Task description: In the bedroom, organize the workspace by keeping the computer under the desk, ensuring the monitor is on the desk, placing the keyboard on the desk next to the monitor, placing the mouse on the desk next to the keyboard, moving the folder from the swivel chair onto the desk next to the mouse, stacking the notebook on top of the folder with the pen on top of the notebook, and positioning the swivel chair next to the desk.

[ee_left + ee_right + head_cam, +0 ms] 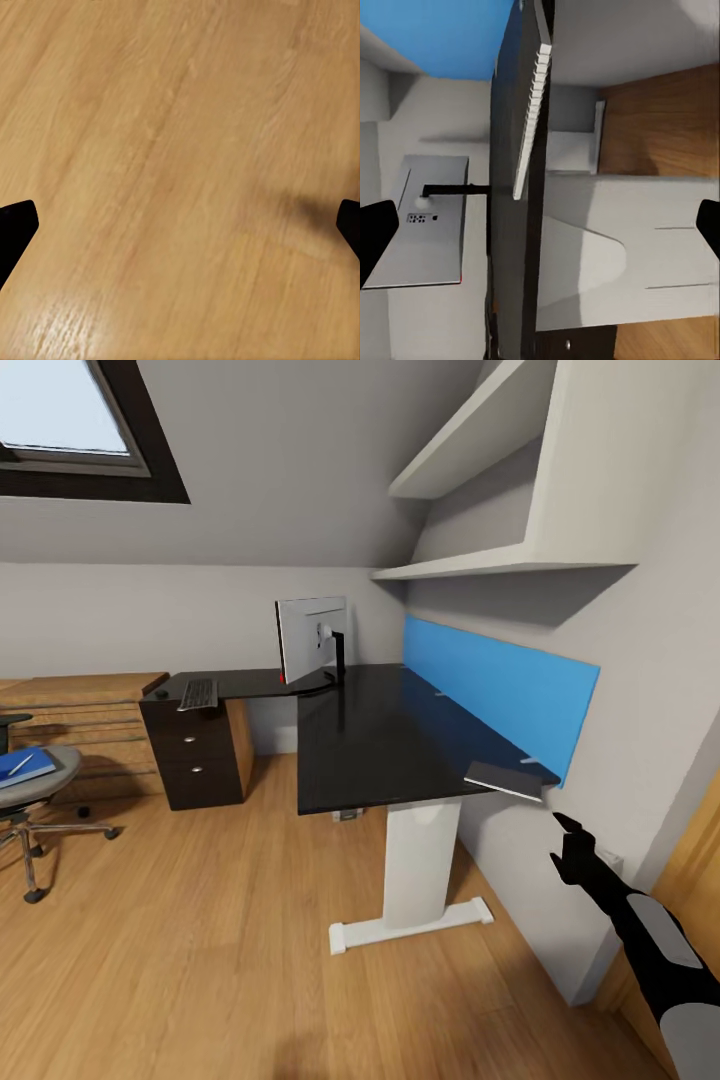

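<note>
The desk [380, 735] has a glossy black top and a blue back panel. On its far wing stand the monitor [312, 639], back toward me, the keyboard [198, 693] and the small mouse [162, 694]. The dark notebook [505, 779] lies at the near right corner, overhanging the edge. The swivel chair [35, 800] at far left carries the blue folder [20, 767] with the pale pen [23, 762] on it. My right gripper [562, 840] hangs open below and just right of the notebook [531, 120]. The left gripper [180, 225] is open over bare floor. The computer is out of view.
A dark drawer unit [195, 750] stands under the desk's far wing, beside a light oak chest [80, 715]. White shelves [480, 470] jut out above the desk. The wall and a wooden door [690, 880] are close on my right. Open wood floor [200, 940] lies ahead.
</note>
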Robot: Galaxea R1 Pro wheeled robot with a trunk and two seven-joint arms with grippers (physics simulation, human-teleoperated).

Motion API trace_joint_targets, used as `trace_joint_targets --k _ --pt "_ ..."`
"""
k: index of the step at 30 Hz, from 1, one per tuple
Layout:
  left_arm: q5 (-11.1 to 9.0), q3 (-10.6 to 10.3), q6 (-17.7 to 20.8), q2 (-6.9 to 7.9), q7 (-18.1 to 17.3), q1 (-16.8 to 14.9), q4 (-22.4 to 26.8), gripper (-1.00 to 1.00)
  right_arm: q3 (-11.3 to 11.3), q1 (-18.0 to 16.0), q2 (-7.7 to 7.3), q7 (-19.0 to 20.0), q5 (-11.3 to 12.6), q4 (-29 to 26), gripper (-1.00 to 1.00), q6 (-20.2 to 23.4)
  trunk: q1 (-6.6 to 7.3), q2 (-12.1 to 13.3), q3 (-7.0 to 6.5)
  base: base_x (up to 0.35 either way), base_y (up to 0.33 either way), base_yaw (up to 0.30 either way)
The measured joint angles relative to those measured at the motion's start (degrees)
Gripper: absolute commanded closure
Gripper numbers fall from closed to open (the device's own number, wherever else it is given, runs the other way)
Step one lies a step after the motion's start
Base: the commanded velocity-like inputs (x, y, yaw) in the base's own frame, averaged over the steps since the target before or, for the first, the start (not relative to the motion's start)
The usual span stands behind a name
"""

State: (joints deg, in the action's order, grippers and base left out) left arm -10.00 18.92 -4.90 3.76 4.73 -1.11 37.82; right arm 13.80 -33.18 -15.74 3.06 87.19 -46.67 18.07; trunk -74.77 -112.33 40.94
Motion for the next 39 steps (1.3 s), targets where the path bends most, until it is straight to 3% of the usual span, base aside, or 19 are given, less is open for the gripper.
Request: trace_joint_targets --k 9,39 --pt "0.0 0.0 0.0 0.09 0.0 0.0 0.0 -1.0 -0.1 0.0 0.05 -0.5 -0.1 1.5 -1.0 -2.0 0.0 0.0 0.0 0.132 0.0 0.0" --pt "-0.1 0.0 0.1 0.12 0.2 0.0 0.0 -1.0 0.0 0.0 -0.28 -0.5 -0.3 1.5 -1.0 -2.4 0.0 0.0 0.0 0.101 0.0 0.0"
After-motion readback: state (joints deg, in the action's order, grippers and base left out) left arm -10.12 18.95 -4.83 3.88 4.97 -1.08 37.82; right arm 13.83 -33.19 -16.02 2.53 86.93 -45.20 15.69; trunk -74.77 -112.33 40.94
